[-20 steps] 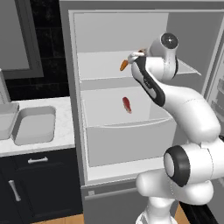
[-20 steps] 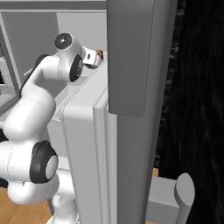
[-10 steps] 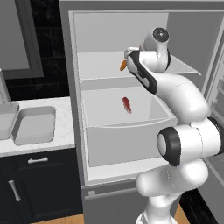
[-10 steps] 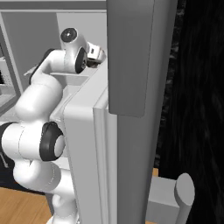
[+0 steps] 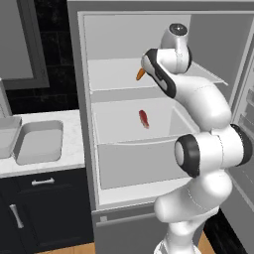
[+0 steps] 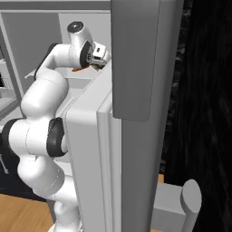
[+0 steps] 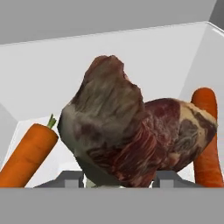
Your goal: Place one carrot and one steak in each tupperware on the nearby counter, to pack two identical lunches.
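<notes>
Two carrots, one brown steak chunk, one red steak slab, catalogued in open fridge.

Brown steak (image 7: 131,135): lumpy, marbled, on upper fridge shelf (image 5: 114,74), close before the end effector (image 7: 119,178); lower edge between the two dark fingertips (image 7: 70,178).
Carrot, left (image 7: 27,155): orange, green stub at top, beside the chunk, lying on the shelf.
Carrot, right (image 7: 206,135): upright, partly behind the chunk.
Red steak slab (image 5: 143,118): lower fridge compartment, well apart from the others.
End effector: reached onto upper shelf; fingers about the chunk's base, partly closed; firm hold or not, cannot tell.
Surface (image 5: 44,163): white marble, left of fridge, with sink basin (image 5: 37,141).
</notes>
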### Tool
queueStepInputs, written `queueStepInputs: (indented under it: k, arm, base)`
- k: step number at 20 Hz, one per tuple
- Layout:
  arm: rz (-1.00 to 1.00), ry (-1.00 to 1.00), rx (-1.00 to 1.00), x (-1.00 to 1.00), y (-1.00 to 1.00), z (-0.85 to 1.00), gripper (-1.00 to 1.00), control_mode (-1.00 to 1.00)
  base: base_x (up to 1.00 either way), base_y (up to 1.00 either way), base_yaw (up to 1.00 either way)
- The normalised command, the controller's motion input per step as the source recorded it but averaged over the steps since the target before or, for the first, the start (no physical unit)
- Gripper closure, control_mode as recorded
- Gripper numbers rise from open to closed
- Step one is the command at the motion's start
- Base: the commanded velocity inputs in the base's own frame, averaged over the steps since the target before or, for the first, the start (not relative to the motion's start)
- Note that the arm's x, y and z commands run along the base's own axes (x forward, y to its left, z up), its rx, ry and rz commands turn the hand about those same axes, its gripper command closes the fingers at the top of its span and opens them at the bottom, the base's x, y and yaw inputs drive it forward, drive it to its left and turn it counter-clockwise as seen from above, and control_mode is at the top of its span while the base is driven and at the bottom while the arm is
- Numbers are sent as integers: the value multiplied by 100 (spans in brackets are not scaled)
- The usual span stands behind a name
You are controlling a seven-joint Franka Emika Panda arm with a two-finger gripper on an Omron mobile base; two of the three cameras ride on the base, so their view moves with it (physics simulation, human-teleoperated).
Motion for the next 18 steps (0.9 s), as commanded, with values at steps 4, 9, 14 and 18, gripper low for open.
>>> queueStepInputs:
  k: [4, 9, 14, 18]
  arm:
    - [0, 0, 0, 0, 0, -14, 100, -100]
    - [0, -16, -3, -15, 6, -23, 100, -100]
    - [1, -33, -5, -85, 15, -7, 100, -100]
    - [4, -13, 0, -100, 6, 34, 100, -100]
  base:
    - [0, 0, 0]
    - [0, 0, 0]
    - [0, 0, 0]
    - [0, 0, 0]
